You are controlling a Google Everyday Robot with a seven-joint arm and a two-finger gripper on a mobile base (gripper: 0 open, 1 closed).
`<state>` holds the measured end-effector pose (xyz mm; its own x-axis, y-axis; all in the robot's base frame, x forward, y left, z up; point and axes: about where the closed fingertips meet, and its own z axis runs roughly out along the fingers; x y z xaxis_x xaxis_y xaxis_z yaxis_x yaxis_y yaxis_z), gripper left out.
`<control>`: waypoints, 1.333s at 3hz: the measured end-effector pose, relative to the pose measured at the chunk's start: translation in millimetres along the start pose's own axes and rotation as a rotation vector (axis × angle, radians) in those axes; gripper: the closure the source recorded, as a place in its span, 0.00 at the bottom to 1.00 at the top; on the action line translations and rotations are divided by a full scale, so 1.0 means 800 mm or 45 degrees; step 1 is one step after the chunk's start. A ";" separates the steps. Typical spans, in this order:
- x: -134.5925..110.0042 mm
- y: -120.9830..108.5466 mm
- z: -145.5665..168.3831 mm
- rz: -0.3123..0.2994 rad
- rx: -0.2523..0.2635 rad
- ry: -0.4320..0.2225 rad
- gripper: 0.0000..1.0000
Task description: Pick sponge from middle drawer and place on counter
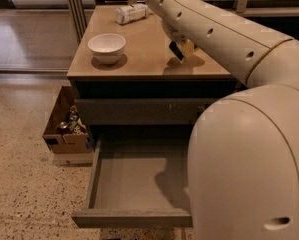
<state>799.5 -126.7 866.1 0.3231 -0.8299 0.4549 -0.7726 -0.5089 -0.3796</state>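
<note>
My gripper (179, 48) reaches over the right part of the tan counter (144, 64), mostly hidden under my own arm. It is shut on the sponge (177, 51), whose dark face and pale yellow layer show below the wrist. The sponge hangs a little above the counter, with its shadow on the slab beneath. The middle drawer (131, 217) is pulled open below, and its bare grey inside holds nothing.
A white bowl (107, 47) stands on the counter's left. A pale bottle (131, 13) lies at its far edge. A shut drawer front with scuff marks (144, 110) sits above the open drawer. A cardboard box of items (64, 131) stands on the floor at the left. My arm fills the right.
</note>
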 end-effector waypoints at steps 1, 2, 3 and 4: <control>-0.008 0.002 0.009 -0.001 -0.050 -0.093 1.00; -0.015 0.002 0.011 -0.007 -0.074 -0.155 1.00; -0.020 0.002 0.012 -0.014 -0.089 -0.190 1.00; -0.025 0.005 0.018 -0.012 -0.120 -0.231 1.00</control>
<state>797.9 -115.3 844.2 0.4172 -0.8570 0.3024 -0.8139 -0.5004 -0.2953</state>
